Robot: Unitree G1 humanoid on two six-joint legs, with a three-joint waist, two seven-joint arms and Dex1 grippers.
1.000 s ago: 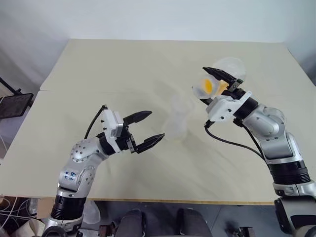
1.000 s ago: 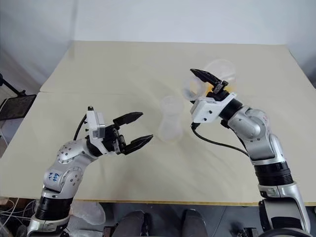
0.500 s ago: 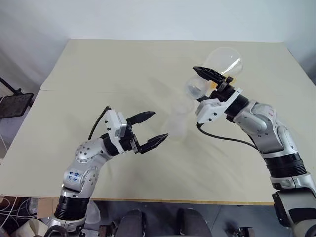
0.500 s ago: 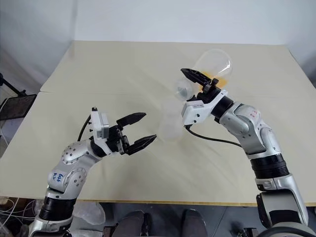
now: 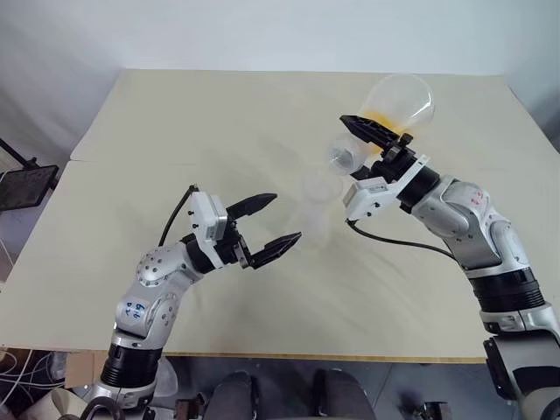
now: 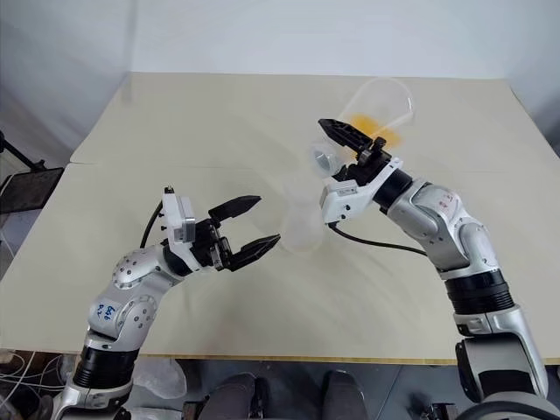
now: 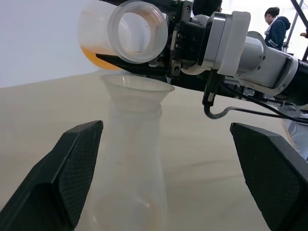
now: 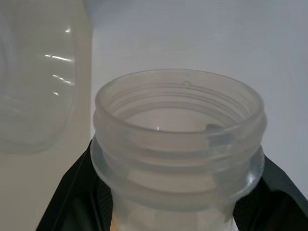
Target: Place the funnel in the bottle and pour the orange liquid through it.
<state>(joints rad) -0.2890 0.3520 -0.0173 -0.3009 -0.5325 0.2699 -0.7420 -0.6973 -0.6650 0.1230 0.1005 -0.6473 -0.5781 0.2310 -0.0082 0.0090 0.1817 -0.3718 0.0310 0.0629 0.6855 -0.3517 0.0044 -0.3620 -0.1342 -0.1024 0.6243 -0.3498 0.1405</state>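
The clear bottle (image 5: 313, 220) stands upright in the middle of the table, with the transparent funnel (image 7: 137, 86) seated in its mouth. My right gripper (image 5: 364, 143) is shut on the neck of a clear conical flask (image 5: 399, 101). The flask is tipped, its base raised toward the far side and its open mouth (image 7: 137, 31) just above and beside the funnel's rim. The orange liquid (image 6: 367, 122) lies low in the flask's body; no stream shows. My left gripper (image 5: 285, 219) is open, just left of the bottle, with one finger on each side and neither touching it.
The beige table (image 5: 175, 131) has a seam running across its left part, and its near edge lies close below my arms. A black stand (image 5: 22, 184) sits beyond the left edge. A person (image 7: 277, 28) stands in the background of the left wrist view.
My right gripper has rolled and shifted left toward the bottle. This tipped the flask further, so its base rose and its mouth came over the funnel. The left gripper stayed open.
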